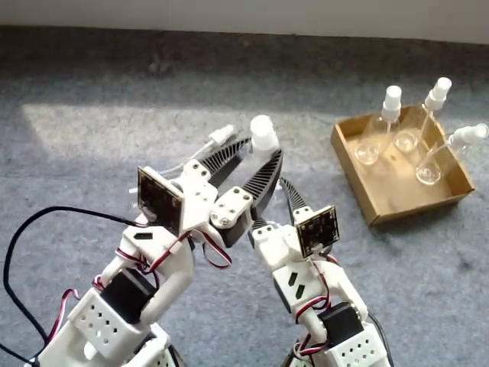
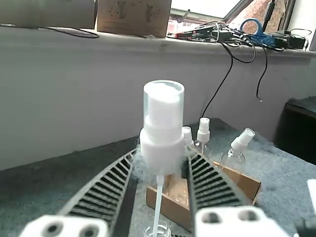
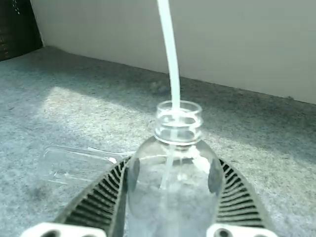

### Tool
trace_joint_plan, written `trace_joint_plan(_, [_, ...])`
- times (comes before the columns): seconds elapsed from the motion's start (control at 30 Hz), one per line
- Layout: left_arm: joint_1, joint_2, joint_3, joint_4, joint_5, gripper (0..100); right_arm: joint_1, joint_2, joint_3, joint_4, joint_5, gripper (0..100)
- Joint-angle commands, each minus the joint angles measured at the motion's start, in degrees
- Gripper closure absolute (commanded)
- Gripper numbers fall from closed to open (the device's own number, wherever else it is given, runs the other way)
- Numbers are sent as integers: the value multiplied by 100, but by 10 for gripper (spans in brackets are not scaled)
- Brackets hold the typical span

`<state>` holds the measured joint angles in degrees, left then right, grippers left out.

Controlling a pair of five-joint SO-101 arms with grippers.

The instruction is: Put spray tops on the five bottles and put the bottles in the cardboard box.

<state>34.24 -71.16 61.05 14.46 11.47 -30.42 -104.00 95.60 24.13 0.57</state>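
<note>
My left gripper (image 2: 160, 154) is shut on a white spray top (image 2: 162, 129) with a clear cap, held upright, its thin tube hanging down. In the high view this gripper (image 1: 256, 162) is at the table's middle with the spray top (image 1: 263, 132) at its tips. My right gripper (image 3: 173, 174) is shut on a clear bottle (image 3: 173, 187) standing upright directly below, and the tube (image 3: 169, 54) goes down through the bottle's open neck. The top sits well above the neck, apart from it. The cardboard box (image 1: 353, 177) at the right holds three bottles with spray tops (image 1: 390, 103).
A clear bottle (image 3: 74, 164) lies on its side on the grey carpet beside the held one; a white spray top (image 1: 221, 136) shows at that spot from above. Black cable (image 1: 30, 222) loops at the left. A wall runs along the far edge.
</note>
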Motion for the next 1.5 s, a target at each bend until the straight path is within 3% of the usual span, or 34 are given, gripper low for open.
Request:
trace_joint_plan(0.0, [92,-92,251,-9,-88,995,-48,-75,840,22,-18,844])
trace_joint_plan(0.57, [-48,-22,857,26,-53,995,-48,-48,840,22,-18,844])
trace_joint_plan(0.8, [-22,-22,787,466,-53,995,-40,-48,840,22,-18,844])
trace_joint_plan(1.0, [-4,-22,347,1380,-35,995,-31,-92,840,22,-18,844])
trace_joint_plan(1.4, [22,-22,277,1424,211,995,-48,-101,848,-365,9,844])
trace_joint_plan(1.47, [48,-22,268,1433,202,995,-48,-101,840,-365,369,844])
